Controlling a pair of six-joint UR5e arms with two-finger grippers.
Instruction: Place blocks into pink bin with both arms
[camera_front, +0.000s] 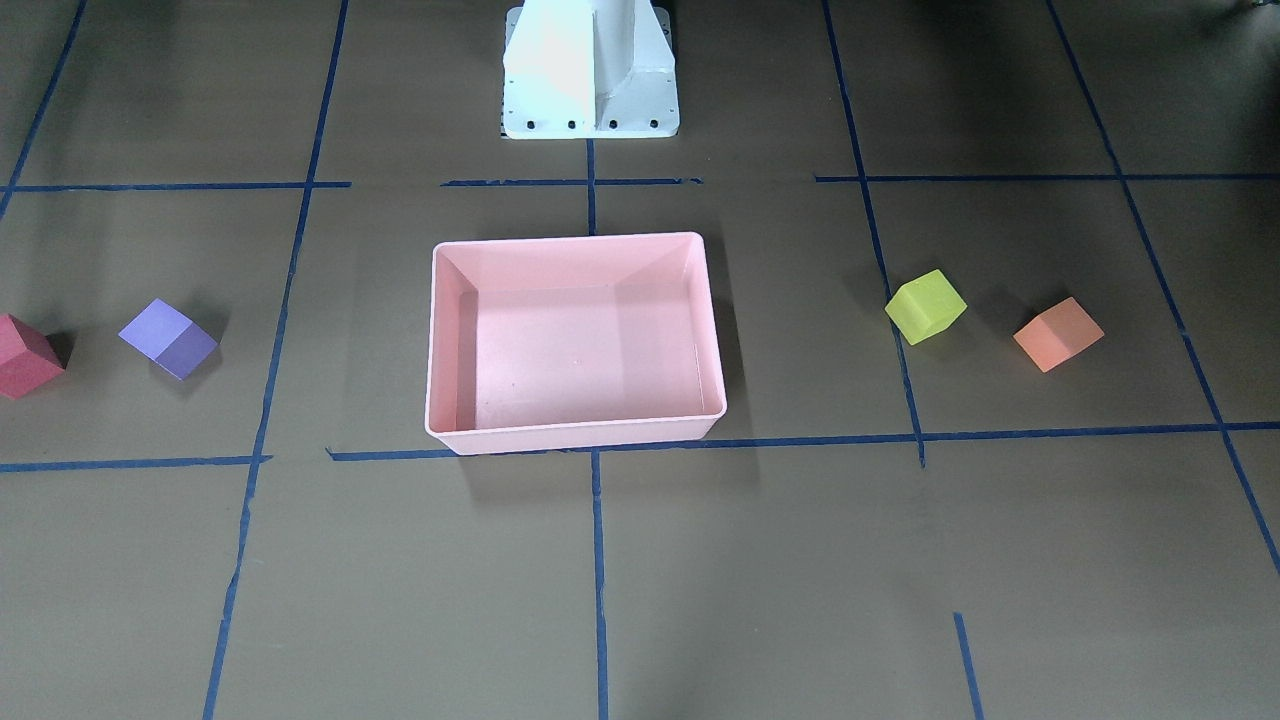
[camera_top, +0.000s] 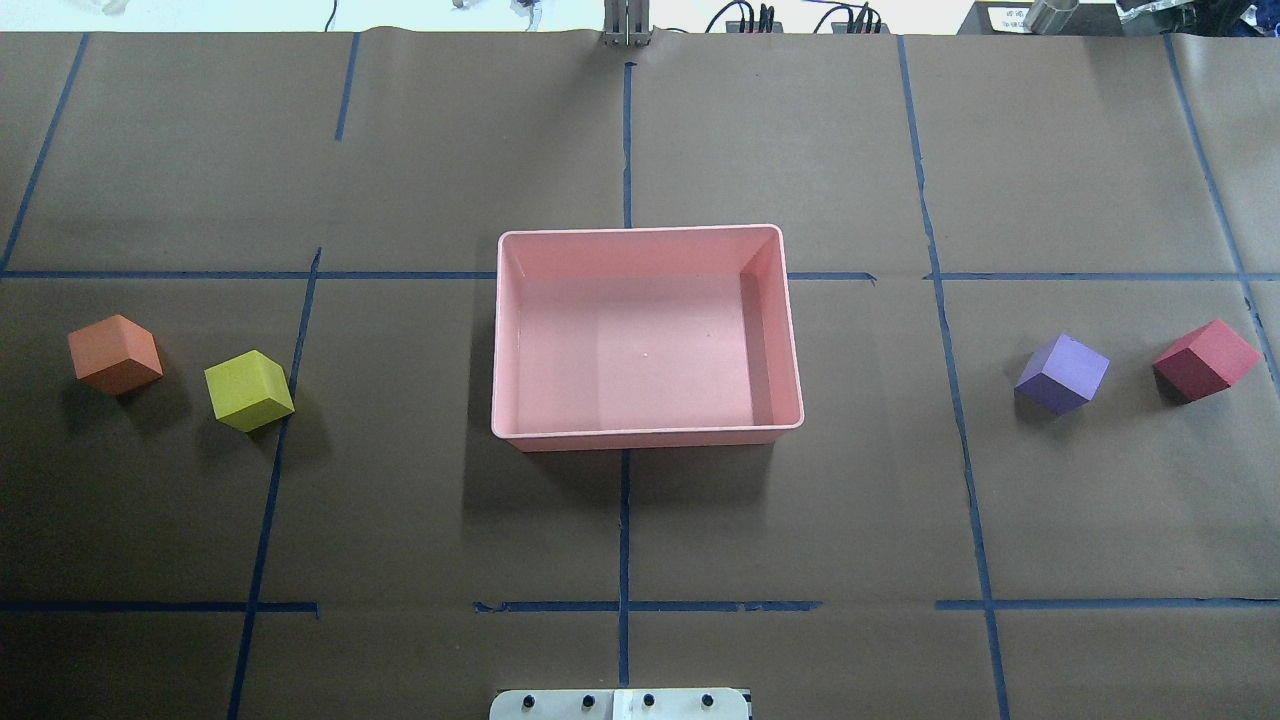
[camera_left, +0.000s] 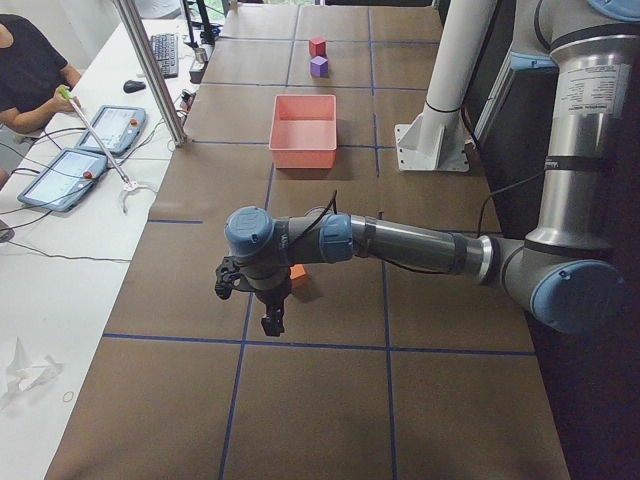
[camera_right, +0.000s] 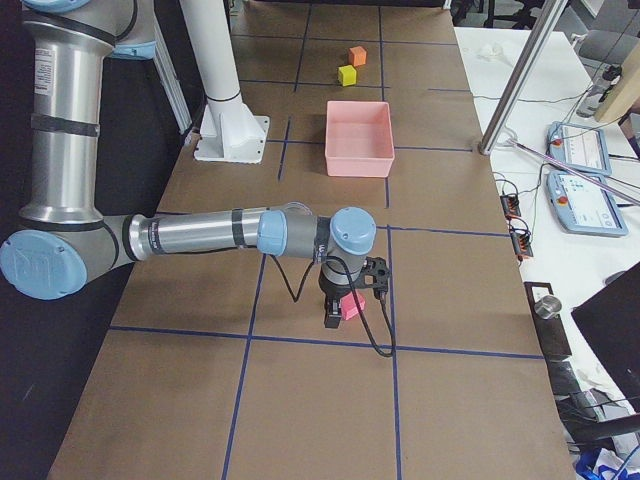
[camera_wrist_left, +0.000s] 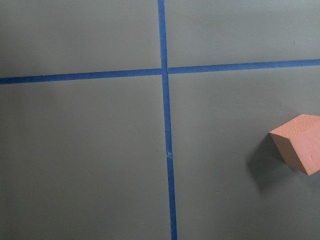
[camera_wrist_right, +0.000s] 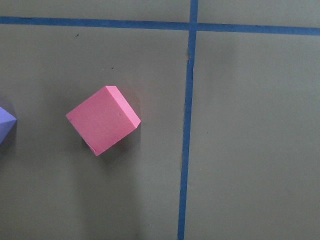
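The pink bin stands empty at the table's middle. The orange block and the yellow-green block lie on my left side. The purple block and the red block lie on my right side. My left gripper hangs high above the table near the orange block; the left wrist view shows that block at its right edge. My right gripper hangs well above the table near the red block. Both grippers are open.
The white pedestal base stands behind the bin. Blue tape lines cross the brown table cover. An operator with tablets sits at a side table, and a metal post stands at its edge.
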